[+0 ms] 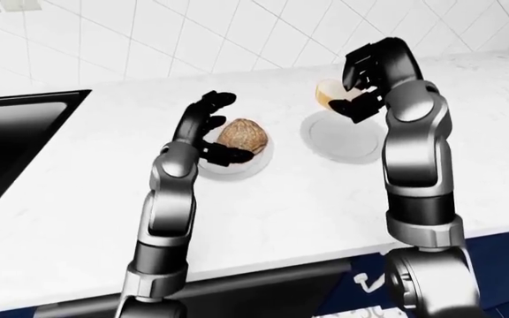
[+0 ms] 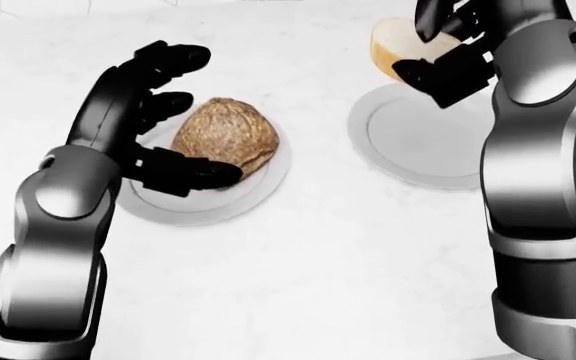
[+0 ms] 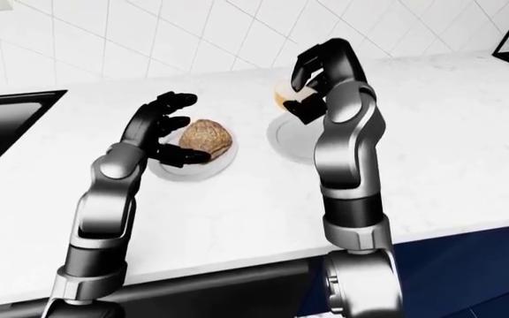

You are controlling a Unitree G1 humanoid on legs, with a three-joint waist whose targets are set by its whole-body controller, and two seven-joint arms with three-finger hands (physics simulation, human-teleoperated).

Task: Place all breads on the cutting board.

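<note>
A brown round loaf lies on a white plate on the white counter. My left hand stands open around the loaf's left side, fingers above it and thumb below, not closed on it. My right hand is shut on a pale bread roll and holds it lifted above a second, empty white plate. No cutting board shows in any view.
A black sink or stove is set into the counter at the left of the left-eye view. A white tiled wall runs along the top. The counter's near edge crosses the bottom, with dark blue cabinets below.
</note>
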